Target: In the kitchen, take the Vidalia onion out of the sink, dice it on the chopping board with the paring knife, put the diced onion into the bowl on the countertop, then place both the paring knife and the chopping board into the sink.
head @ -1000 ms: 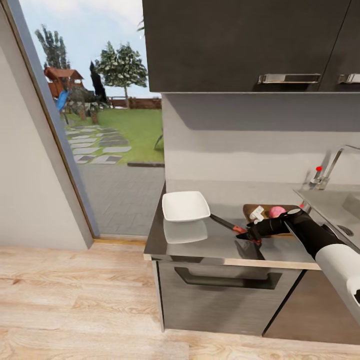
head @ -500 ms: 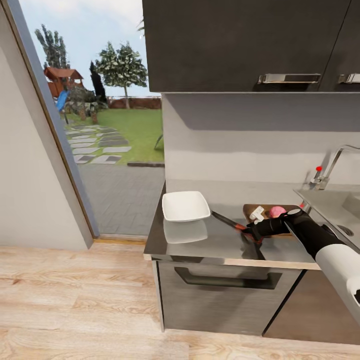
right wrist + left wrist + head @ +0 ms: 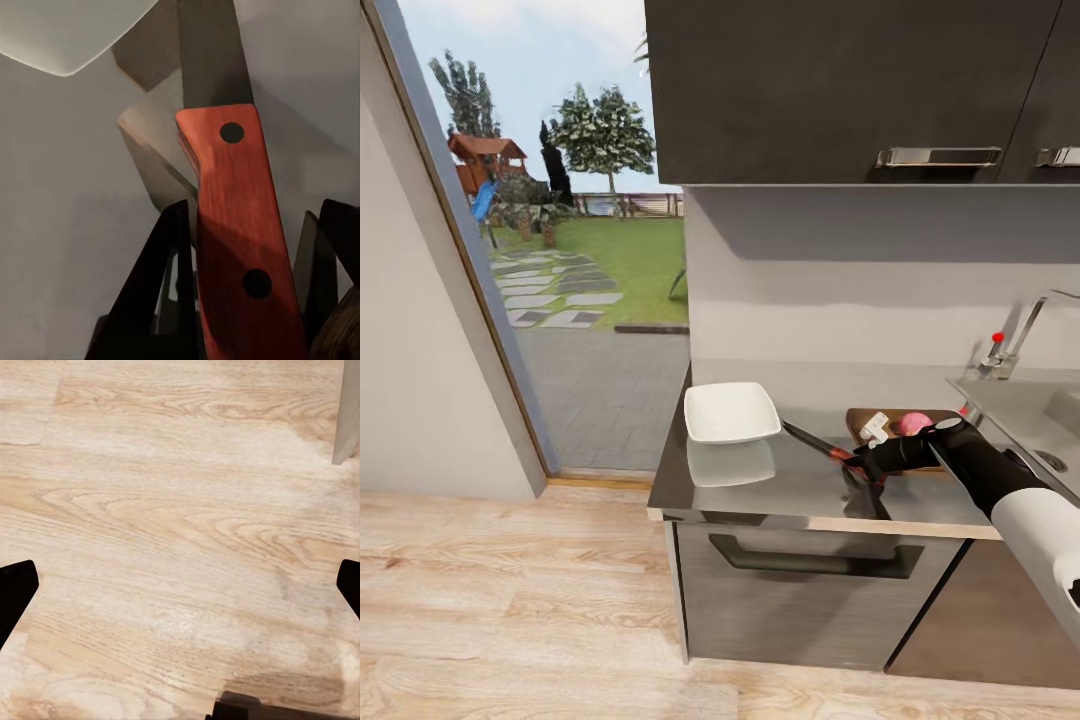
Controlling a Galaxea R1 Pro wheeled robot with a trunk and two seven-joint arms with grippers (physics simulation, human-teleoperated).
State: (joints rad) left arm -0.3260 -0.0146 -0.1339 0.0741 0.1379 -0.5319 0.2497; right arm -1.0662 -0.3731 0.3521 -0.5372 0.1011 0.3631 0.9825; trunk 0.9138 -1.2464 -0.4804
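Observation:
My right gripper (image 3: 857,463) is shut on the red handle of the paring knife (image 3: 815,444), whose dark blade points toward the white bowl (image 3: 731,411) on the grey countertop (image 3: 780,490). In the right wrist view the handle (image 3: 240,247) sits between the black fingers (image 3: 161,285), with the bowl's corner (image 3: 67,30) beyond the blade. Just behind the gripper lies the chopping board (image 3: 890,412), carrying the pink Vidalia onion (image 3: 909,423) and a small white piece (image 3: 874,428). The sink (image 3: 1025,400) is at the right edge. My left gripper (image 3: 180,585) hangs open over wooden floor.
A chrome tap (image 3: 1010,345) with a red dot stands behind the sink. Dark wall cabinets (image 3: 840,90) hang above the counter, and an oven front (image 3: 810,560) sits below it. To the left, a glass door (image 3: 560,250) looks out on a garden.
The right gripper and the knife have shifted slightly to the right, toward the board. The bowl, board and onion stay where they were.

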